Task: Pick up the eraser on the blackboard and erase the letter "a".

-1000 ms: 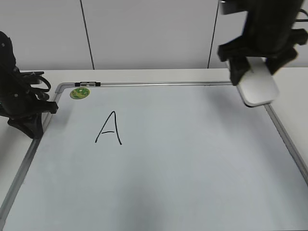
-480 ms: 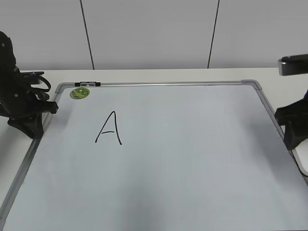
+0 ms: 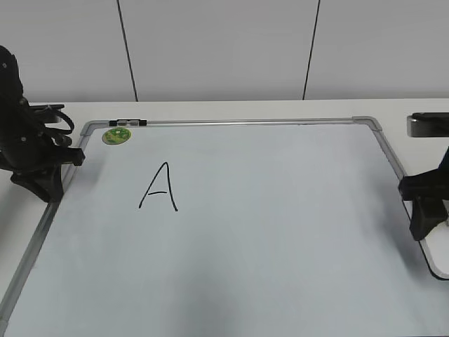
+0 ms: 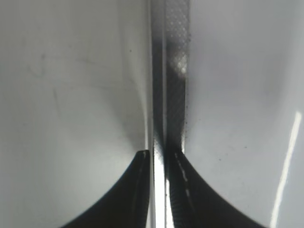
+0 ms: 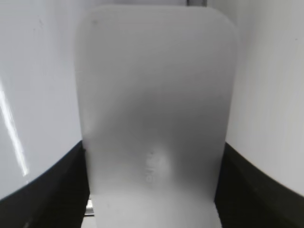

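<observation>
White eraser [image 5: 152, 109] is sitting clamped in the right gripper [image 3: 425, 210] at the board's [image 3: 280, 122] right edge. The capital A [image 3: 158, 187] is lying well off to its left (no small "a" is showing), nearer the left gripper [image 3: 48, 175], which is pinching the frame narrowly.

My exterior feed is evenly bright and sharp. Both wrist feeds are soft-focused, the eraser [image 5: 154, 118] blurred, with slanted glare streaks near their edges.

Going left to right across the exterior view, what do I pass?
Left gripper → green sticker → capital "A" → blackboard's far right corner → right gripper holding the eraser.
</observation>
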### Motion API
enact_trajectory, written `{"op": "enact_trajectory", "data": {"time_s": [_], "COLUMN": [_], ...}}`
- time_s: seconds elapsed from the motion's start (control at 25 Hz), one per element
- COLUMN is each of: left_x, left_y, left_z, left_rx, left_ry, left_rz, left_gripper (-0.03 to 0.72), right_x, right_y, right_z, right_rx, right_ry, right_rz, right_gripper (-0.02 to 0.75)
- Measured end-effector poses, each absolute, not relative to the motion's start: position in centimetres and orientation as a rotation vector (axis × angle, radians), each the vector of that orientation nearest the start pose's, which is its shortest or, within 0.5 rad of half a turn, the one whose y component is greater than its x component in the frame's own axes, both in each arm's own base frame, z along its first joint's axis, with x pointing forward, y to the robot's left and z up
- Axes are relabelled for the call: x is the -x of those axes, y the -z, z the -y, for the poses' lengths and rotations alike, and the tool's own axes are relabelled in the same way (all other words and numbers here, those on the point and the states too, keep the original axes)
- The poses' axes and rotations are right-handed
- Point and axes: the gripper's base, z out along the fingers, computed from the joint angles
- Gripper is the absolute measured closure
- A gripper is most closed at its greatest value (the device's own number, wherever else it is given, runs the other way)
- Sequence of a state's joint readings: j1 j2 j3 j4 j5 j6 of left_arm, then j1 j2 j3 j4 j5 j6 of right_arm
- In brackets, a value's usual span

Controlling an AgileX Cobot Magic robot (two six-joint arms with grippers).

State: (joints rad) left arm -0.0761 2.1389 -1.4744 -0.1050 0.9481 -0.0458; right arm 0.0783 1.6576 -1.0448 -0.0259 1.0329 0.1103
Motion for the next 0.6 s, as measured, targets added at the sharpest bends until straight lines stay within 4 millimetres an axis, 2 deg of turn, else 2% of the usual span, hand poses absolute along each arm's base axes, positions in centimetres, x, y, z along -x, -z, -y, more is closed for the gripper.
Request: {"op": "enact_trajectory", "data": {"time_s": [0.24, 0.6], "left_x": [-40.9, -40.9], "left_y": [-13.1, -13.1], "left_z": [3.9, 3.9], "left_rx": [0.045, 0.045], "left_ry": [0.138, 0.138], "left_rz": [-3.098, -3.098], "left_gripper": [0.586, 0.585], "right_x": [-31.3, -31.8], "right_y": [-17.9, -16.6], "right_z": [-2.3, -2.3], "right_rx": [-0.012, 0.003], "right_ry": [0.009, 0.005], "right_rz": [-3.210, -3.273], "right_gripper": [0.218, 0.218]}}
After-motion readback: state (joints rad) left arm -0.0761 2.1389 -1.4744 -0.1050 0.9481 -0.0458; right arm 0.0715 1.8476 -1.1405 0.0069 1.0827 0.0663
